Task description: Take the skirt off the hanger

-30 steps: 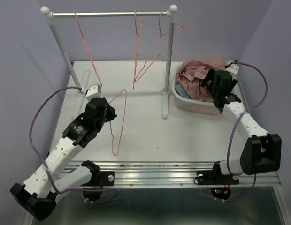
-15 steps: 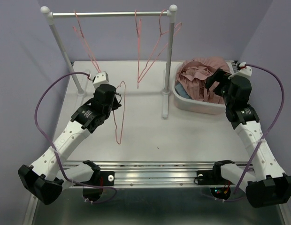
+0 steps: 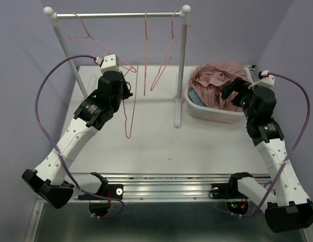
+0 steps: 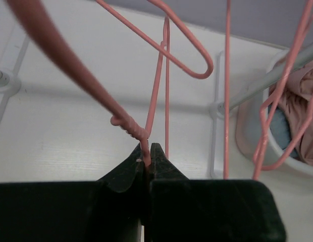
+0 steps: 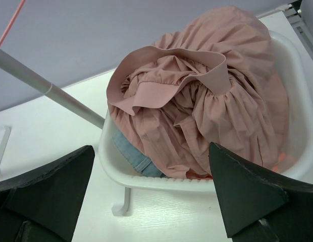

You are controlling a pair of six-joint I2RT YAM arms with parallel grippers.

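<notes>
My left gripper (image 3: 127, 91) is shut on the twisted neck of a bare pink wire hanger (image 3: 129, 118), held above the table below the rack's rail (image 3: 116, 15). In the left wrist view the jaws (image 4: 148, 151) pinch the wire just under the hanger's twist (image 4: 128, 128). The pink skirt (image 3: 215, 79) lies bunched in the white basket (image 3: 207, 115) at the right. My right gripper (image 3: 233, 94) hovers open at the basket's near right side. In the right wrist view its fingers (image 5: 151, 151) stand wide apart with nothing between them, facing the skirt (image 5: 197, 96).
Three more pink hangers (image 3: 146, 50) hang from the rail; the left one (image 3: 81, 36) is swung sideways. The rack's right post (image 3: 180, 65) stands between the arms, next to the basket (image 5: 161, 182). A blue garment (image 5: 131, 151) lies under the skirt.
My left arm has raised the hanger and carried it back toward the rail. My right arm has risen at the right of the basket. The left hanger on the rail has swung.
</notes>
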